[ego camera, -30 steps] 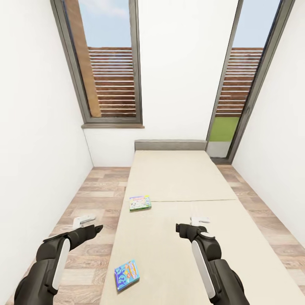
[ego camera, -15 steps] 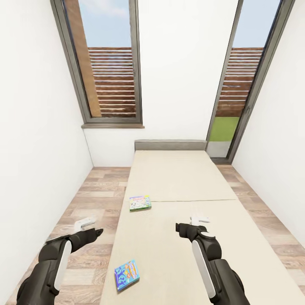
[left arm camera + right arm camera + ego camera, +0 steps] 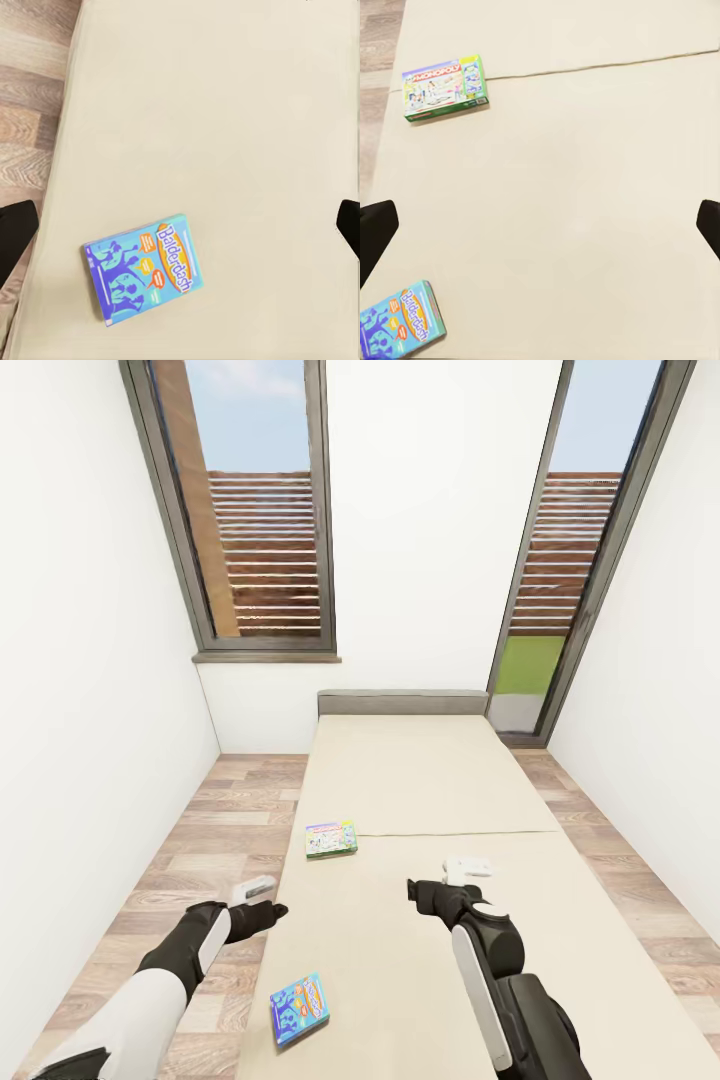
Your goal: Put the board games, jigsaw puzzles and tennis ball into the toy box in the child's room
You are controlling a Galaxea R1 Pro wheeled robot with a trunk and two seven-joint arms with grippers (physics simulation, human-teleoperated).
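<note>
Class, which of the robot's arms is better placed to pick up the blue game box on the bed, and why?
Probably the left. The left hand hovers open beside the bed's edge, nearest the blue Balderdash box; the right hand sits farther across the mattress.

Compared with a second ago, the left gripper [image 3: 268,911] sits farther right and nearer the bed [image 3: 420,780], now at the mattress's left edge above the blue Balderdash box [image 3: 299,1008]. The right gripper [image 3: 418,890] seems slightly farther up the bed, though that shift is small and hard to judge from the head view.
</note>
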